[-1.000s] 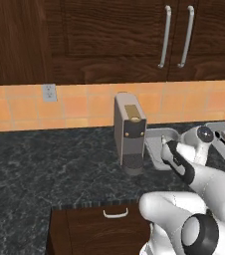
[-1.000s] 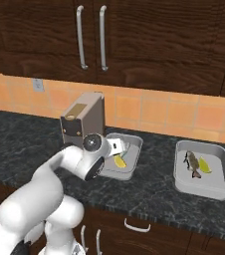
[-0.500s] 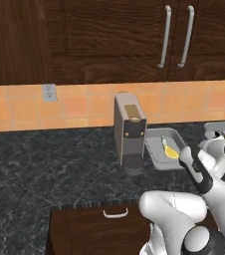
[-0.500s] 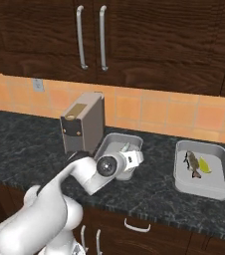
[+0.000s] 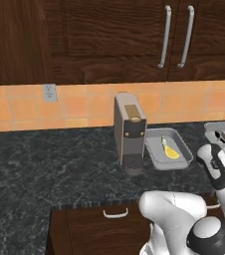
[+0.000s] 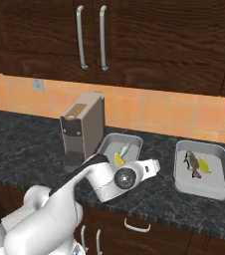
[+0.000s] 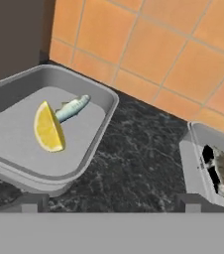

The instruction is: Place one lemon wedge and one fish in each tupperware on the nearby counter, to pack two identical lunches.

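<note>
Two shallow grey trays sit on the dark speckled tabletop [image 6: 30, 134] against the orange tiled wall [image 6: 184, 112]. The left tray [image 6: 109, 144] lies just right of the tall grey coffee machine [image 6: 82, 124] and holds a yellow lemon wedge [image 6: 118, 159] with a small silvery fish [image 6: 125, 149] lying just beyond it, the two close together; from the hand view the wedge [image 7: 48, 128] stands on edge near the middle of this tray [image 7: 96, 144] and the fish [image 7: 72, 107] slants off toward the far corner. The right tray [image 6: 204, 184] lies well apart from the left one, with bare stone between them, and holds a darker fish [image 6: 192, 163] lengthwise with a lemon wedge [image 6: 204, 165] just to its right. In the left base view the near tray [image 5: 157, 159] shows its wedge [image 5: 171, 152], while the other tray [image 5: 219, 130] is partly cut off at the right edge. The gripper [image 6: 153, 167] hangs above the tabletop near the front edge of the left tray, pointing toward the gap between the trays; its jaws stand wide apart and nothing is held between them. Dark wood cabinets [image 6: 149, 40] with long metal handles hang above the wall.
</note>
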Available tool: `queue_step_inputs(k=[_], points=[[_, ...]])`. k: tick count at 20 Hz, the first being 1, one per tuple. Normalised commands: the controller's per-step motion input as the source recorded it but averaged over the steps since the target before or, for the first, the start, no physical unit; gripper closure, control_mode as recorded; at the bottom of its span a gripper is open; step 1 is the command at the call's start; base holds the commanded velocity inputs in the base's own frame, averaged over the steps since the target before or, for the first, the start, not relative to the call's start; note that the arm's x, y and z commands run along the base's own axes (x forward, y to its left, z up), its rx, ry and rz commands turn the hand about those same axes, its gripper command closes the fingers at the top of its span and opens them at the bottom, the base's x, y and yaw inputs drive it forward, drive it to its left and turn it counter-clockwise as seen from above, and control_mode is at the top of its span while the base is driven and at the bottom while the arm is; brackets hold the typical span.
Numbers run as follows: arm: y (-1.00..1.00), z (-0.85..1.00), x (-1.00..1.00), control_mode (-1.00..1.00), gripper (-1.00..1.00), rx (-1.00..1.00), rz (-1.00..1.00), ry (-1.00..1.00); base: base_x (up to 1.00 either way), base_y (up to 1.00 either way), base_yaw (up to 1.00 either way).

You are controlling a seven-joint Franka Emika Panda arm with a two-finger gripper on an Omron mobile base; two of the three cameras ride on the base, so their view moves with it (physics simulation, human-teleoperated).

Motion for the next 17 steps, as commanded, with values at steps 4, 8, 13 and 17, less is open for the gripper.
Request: queue_step_inputs(k=[4, 8, 13, 17], points=[[-0.61, -0.01, -0.39, -1.0, -1.0, -0.03, 0.03, 0.0, 0.0, 0.0, 0.0], [-0.29, -0.06, -0.23, -1.0, -1.0, -0.05, 0.0, 0.0, 0.0, 0.0, 0.0], [-0.19, 0.09, -0.54, -1.0, -1.0, 0.05, 0.05, -0.17, 0.0, 0.0, 0.0], [-0.08, 0.34, -0.82, -1.0, -1.0, 0.05, 0.08, -0.32, 0.0, 0.0, 0.0]])
